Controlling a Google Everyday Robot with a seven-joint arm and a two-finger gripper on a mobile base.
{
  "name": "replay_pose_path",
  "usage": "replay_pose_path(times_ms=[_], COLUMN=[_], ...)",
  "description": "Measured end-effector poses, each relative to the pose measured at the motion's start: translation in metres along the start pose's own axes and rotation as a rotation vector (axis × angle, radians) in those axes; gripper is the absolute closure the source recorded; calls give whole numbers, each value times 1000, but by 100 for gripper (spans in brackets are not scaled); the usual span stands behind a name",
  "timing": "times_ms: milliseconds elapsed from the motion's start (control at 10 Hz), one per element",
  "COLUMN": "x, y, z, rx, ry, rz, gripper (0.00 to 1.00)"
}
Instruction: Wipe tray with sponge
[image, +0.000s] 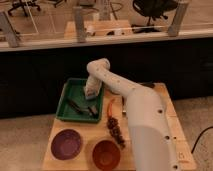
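The green tray (70, 102) lies on the left rear part of the wooden table. My white arm reaches over from the right and bends down into it. The gripper (91, 93) is low over the tray's far right part. A pale patch sits at its tip, and I cannot tell whether that is the sponge or part of the gripper. Some dark utensils (83, 108) lie on the tray floor in front of the gripper.
A purple bowl (66, 144) and an orange-brown bowl (106, 154) stand near the table's front edge. A red chili (110, 107) and a dark bunch of grapes (116, 131) lie just right of the tray. A dark counter wall with a glass rail runs behind the table (165, 115).
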Motion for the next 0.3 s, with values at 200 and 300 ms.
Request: replay_pose_path(times_ms=[200, 300], x=[-3, -3], y=[-20, -20], z=[7, 7], rx=[67, 67], ry=[-14, -13], rz=[-22, -22], gripper=[100, 100])
